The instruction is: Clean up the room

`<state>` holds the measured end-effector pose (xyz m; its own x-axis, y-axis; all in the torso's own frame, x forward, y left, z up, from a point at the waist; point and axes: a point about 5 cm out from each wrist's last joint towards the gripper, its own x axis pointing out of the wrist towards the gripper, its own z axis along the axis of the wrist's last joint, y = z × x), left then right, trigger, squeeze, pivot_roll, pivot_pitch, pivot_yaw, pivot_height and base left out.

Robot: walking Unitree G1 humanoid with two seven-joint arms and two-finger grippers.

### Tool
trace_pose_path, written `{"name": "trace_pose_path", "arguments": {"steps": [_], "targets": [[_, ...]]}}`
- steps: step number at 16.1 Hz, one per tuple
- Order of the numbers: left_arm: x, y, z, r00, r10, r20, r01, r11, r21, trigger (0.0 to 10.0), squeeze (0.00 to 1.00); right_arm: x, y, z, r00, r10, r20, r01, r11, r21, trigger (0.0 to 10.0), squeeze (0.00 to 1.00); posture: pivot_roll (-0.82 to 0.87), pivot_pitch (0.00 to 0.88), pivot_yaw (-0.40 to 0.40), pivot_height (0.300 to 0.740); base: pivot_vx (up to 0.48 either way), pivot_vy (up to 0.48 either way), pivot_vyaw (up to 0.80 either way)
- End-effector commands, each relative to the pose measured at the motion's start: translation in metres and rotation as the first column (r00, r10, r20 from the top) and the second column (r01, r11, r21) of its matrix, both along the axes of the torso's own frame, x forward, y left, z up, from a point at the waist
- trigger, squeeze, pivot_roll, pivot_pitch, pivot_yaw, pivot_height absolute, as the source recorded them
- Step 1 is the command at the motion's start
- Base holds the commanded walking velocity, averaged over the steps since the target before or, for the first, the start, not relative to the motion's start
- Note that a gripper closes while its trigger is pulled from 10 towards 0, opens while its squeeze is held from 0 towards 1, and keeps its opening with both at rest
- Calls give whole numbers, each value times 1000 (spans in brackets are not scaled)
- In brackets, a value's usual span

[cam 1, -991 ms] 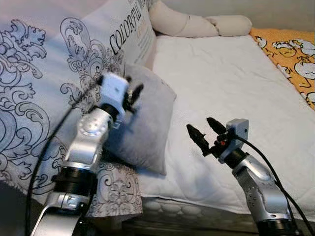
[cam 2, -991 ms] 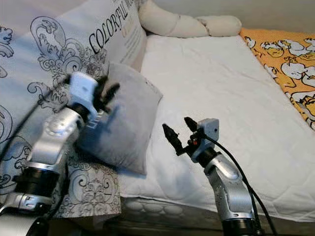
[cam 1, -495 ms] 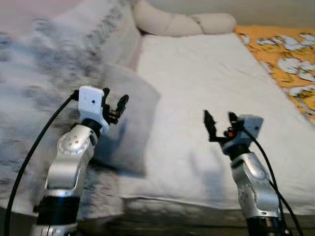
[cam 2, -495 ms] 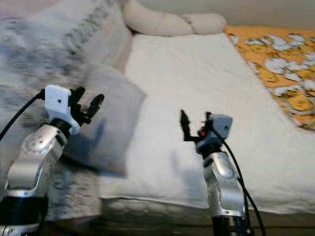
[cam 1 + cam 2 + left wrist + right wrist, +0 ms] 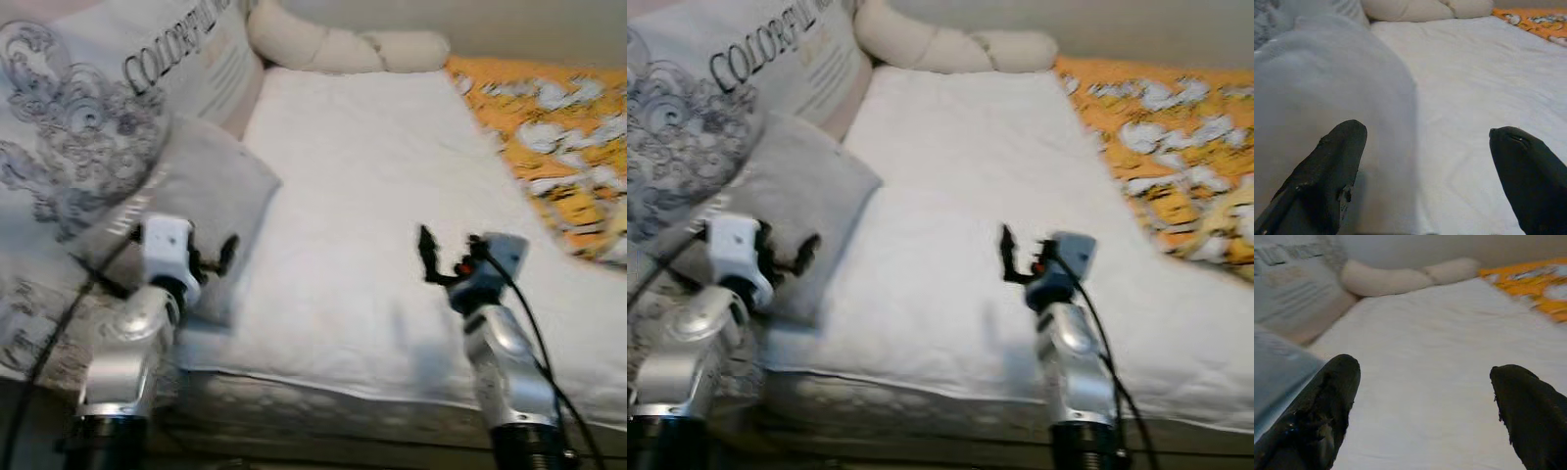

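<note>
The head's two eyes look down the bed [image 5: 372, 196] from its foot, while both wrist cameras skim low over that same sheet.

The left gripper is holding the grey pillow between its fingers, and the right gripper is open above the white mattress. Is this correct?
Not quite. The left gripper holds nothing: the left wrist view shows its fingers spread, with the grey pillow just ahead of them. The right gripper is indeed open above the white mattress.

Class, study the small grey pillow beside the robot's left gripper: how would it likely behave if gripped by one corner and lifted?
The grey pillow looks soft and plump, so it would probably sag and dangle. It seems light for its bulk. Its fabric should give the open left gripper decent purchase, though a thin pinch might slip.
</note>
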<state>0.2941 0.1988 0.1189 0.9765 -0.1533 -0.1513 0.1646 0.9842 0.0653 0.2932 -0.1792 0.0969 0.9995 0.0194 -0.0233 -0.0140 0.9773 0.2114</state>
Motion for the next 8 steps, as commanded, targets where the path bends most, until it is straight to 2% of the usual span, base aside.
{"name": "trace_pose_path", "arguments": {"steps": [1,8], "targets": [[1,8,2,1000,22,9,-22,999,28,10000,1000,2,7,-2,1000,12,-28,-12,1000,-13,10000,1000,-11,0,1,740,0,-401,0],[5,4,-2,1000,28,-3,-28,999,25,10000,1000,8,13,-2,999,15,-38,-16,1000,-16,10000,1000,-6,0,-14,740,0,-400,0]]}}
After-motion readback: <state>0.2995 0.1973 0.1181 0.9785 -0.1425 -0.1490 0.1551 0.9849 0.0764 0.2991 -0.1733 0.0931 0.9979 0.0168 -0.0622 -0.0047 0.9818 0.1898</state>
